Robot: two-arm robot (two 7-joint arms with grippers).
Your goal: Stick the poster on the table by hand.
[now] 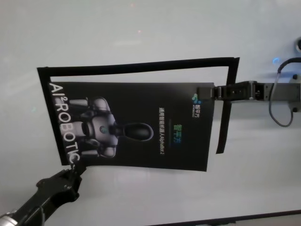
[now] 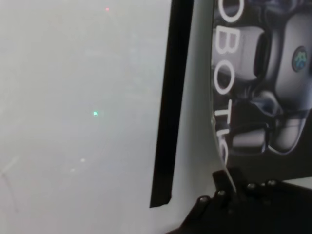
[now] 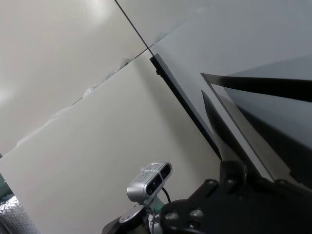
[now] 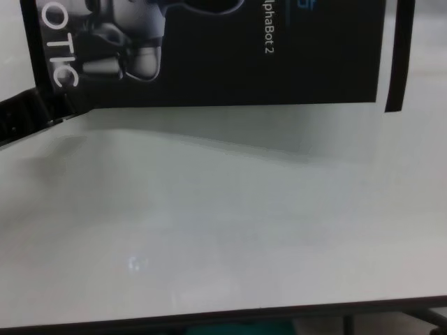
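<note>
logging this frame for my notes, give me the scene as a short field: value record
poster: black sheet with robot picture and white lettering, held over the table
table: plain white top with dark front edge
black strips: frame outline on the table, along the poster's left, far and right sides
left gripper: pinching the poster's near-left corner
right gripper: clamped on the poster's right edge near its far corner
poster flatness: near edge seems raised, shadow beneath in chest view

Dim, soft-focus frames; the poster [image 4: 209, 49] casts a faint shadow on the glossy table [image 4: 223, 230].
</note>
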